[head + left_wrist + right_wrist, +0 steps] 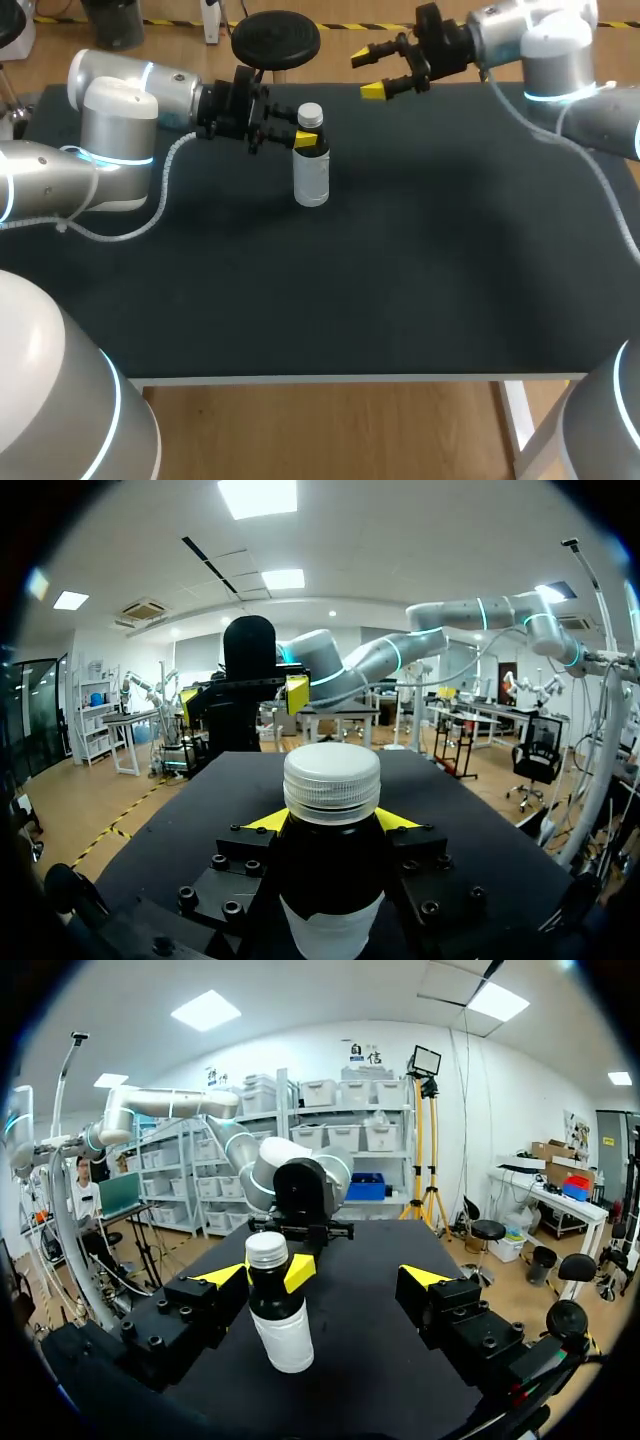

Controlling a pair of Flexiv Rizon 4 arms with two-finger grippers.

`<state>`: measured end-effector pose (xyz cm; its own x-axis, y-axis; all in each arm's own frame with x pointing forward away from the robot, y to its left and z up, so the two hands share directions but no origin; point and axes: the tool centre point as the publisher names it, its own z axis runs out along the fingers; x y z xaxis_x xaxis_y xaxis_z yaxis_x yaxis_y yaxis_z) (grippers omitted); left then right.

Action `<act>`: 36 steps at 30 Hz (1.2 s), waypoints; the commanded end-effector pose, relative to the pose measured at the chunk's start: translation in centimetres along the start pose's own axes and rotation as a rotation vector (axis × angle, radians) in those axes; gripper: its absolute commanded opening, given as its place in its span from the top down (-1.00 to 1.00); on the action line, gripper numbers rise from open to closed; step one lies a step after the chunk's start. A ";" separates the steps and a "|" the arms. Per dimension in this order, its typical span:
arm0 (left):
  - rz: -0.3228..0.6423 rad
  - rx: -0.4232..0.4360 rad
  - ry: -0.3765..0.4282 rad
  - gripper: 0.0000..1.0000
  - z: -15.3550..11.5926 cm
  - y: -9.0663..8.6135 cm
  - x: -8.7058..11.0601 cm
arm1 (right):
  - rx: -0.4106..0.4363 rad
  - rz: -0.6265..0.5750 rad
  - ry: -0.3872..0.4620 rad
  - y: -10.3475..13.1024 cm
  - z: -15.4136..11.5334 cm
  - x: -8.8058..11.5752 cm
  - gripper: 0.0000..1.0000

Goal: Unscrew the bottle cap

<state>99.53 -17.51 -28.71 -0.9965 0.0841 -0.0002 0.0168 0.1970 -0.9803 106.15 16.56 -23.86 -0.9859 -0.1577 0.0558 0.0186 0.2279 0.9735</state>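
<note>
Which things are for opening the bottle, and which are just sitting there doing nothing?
For the job:
bottle
white cap, on top of the bottle
left pincer, shut on the bottle
right pincer, open, away from the bottle

Just there:
black table, only holding the bottle up

A robotics laboratory is shown. This is indicated by two grey jointed arms, the left arm (112, 130) and the right arm (552, 50), which are set at a black-topped work table (400, 300) and fitted with lit rings and loose cabling.
</note>
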 end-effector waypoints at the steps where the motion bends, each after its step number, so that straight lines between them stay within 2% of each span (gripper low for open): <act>1: -0.001 0.000 0.006 1.00 -0.1 0.0 -0.2 | 0.006 0.013 0.007 0.0 1.3 -0.4 -1.00; 14: -0.001 0.000 0.006 1.00 -0.1 0.0 -0.2 | -0.005 0.009 0.027 0.3 4.6 1.1 -1.00; 29: -0.001 0.000 0.006 1.00 -0.1 0.0 -0.2 | -0.035 0.009 0.024 0.1 5.3 2.9 -1.00; 36: -0.001 0.000 0.006 1.00 -0.1 0.0 -0.2 | -0.023 0.010 0.014 0.2 6.3 3.2 -1.00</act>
<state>99.53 -17.51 -28.71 -0.9965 0.0841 -0.0001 0.0168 0.1970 -0.9803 102.35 21.90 -25.03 -0.9816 -0.1780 0.0697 0.0329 0.2021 0.9788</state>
